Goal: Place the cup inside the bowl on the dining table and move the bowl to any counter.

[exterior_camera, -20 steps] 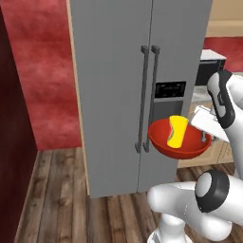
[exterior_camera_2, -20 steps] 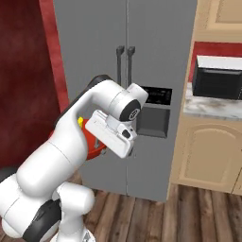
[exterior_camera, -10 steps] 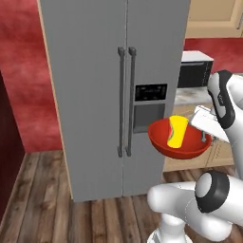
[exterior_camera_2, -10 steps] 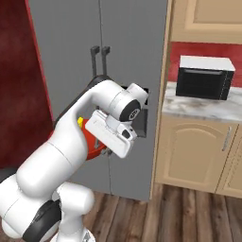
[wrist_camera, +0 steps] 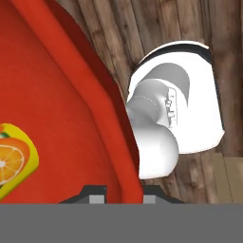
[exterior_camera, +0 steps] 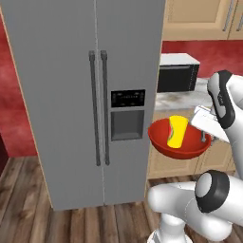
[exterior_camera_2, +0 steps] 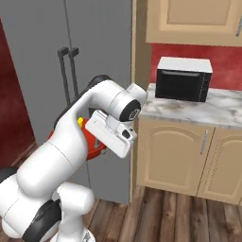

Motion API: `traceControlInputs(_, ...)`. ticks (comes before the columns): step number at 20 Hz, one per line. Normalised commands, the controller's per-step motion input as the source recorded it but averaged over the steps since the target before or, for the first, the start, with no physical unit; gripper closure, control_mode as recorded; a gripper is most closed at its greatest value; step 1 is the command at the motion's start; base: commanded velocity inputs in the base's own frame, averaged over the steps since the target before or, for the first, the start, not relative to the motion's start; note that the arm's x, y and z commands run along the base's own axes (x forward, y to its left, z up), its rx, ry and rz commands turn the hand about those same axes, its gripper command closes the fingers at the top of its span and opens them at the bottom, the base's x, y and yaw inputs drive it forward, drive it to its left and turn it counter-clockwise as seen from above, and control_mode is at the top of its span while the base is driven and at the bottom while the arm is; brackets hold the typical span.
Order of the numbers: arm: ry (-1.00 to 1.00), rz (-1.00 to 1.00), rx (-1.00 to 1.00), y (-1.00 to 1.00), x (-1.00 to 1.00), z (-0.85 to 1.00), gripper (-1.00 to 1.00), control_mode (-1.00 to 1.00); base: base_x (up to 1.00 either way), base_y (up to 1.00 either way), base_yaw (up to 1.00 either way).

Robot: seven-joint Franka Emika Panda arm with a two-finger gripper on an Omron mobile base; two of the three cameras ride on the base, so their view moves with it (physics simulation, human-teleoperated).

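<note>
The whole scene has slid leftward since the earlier frames because the base is driving: the tall grey fridge point(exterior_camera: 90, 99) now stands off to the tool's left, while the marble-topped tan cabinet worktop point(exterior_camera_2: 208, 106), carrying a black microwave point(exterior_camera_2: 183, 79), has come into fuller view ahead and to the right. The bowl and cup have kept their place relative to the arm.

The glossy, wide, shallow red bowl point(exterior_camera: 179, 138) hangs in the air, held by its rim. The tool point(wrist_camera: 123, 197) is clamped on that rim, one tip on each side of the wall. Inside the bowl, just beyond the tool, lies the small smooth yellow cup point(exterior_camera: 176, 131), an orange-slice print on it.

The cup step looks finished; this is the carry. Next, likely, approach the worktop, lower the bowl level and release.
</note>
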Motion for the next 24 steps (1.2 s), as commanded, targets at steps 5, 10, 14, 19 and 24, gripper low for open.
traceControlInputs(5,0.00,0.00,0.00,0.00,0.00,0.00,1.00,1.00,0.34,-0.63,0.02)
traceControlInputs(10,0.00,0.00,0.00,0.00,0.00,0.00,1.00,1.00,0.29,-0.66,0.01)
traceControlInputs(14,0.00,0.00,0.00,0.00,0.00,0.00,1.00,1.00,0.33,-0.62,0.01)
traceControlInputs(19,0.00,0.00,0.00,0.00,0.00,0.00,1.00,1.00,0.36,-0.58,0.01)
traceControlInputs(24,0.00,0.00,0.00,0.00,0.00,0.00,1.00,1.00,0.38,-0.64,0.00)
